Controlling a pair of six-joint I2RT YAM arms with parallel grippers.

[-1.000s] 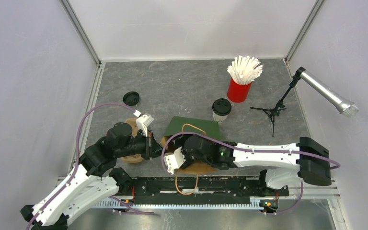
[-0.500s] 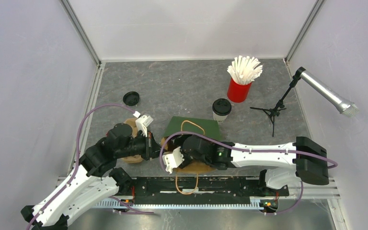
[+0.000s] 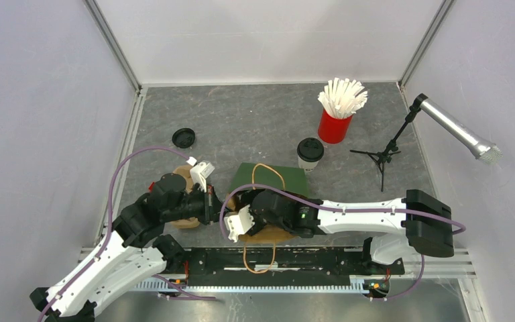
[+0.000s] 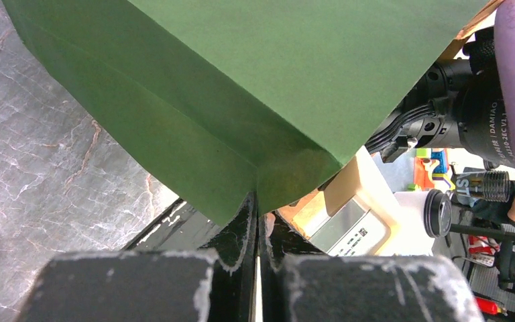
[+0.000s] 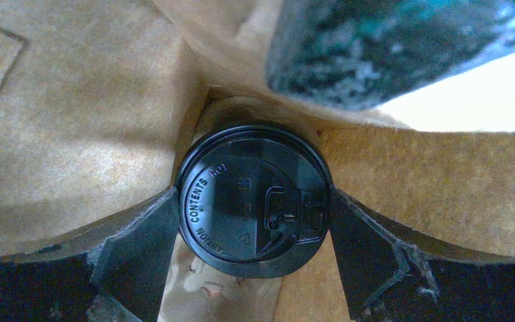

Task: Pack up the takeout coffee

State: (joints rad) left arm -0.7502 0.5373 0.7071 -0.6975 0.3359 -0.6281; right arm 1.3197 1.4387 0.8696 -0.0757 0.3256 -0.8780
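Observation:
The green paper bag stands mid-table with tan handles. My left gripper is shut on the bag's green edge, at its left side in the top view. My right gripper reaches inside the bag, its fingers pressed on both sides of a takeout coffee cup's black lid, with brown paper all round. In the top view the right wrist covers that cup. A second lidded white cup stands behind the bag on the right.
A loose black lid lies at the back left. The brown pulp carrier sits under my left arm. A red cup of white straws and a microphone on a small tripod stand at the back right.
My right arm has slid a little to the left, further into the bag, and the bag's handle has shifted with it. The left gripper has kept its hold.

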